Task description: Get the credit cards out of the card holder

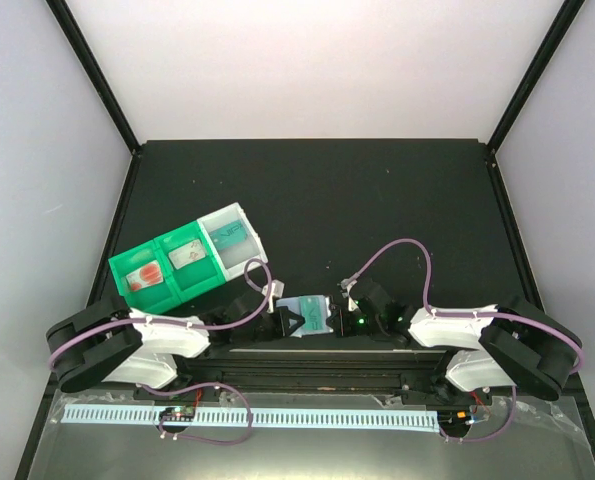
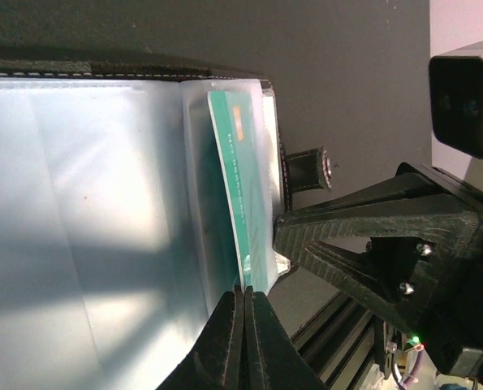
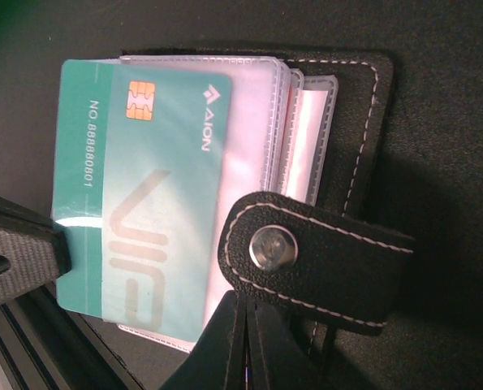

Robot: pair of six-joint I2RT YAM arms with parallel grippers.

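Observation:
The card holder (image 1: 315, 310) has a black stitched cover (image 3: 363, 122) and pale clear sleeves (image 2: 103, 203), and sits between both grippers near the table's front edge. A teal credit card (image 3: 144, 195) with a chip and white mark sticks halfway out of a sleeve; it also shows edge-on in the left wrist view (image 2: 241, 187). My left gripper (image 2: 247, 291) is shut on the card's outer edge. My right gripper (image 3: 251, 302) is shut on the holder's edge under its snap strap (image 3: 306, 256). A pinkish sleeve (image 3: 310, 138) lies behind; its content is unclear.
A green two-compartment tray (image 1: 209, 283) stands at the left, holding a card with red print (image 1: 147, 273) and a whitish card (image 1: 187, 257). A white bin (image 1: 245, 222) adjoins it on the right. Black table edges and light walls surround the area.

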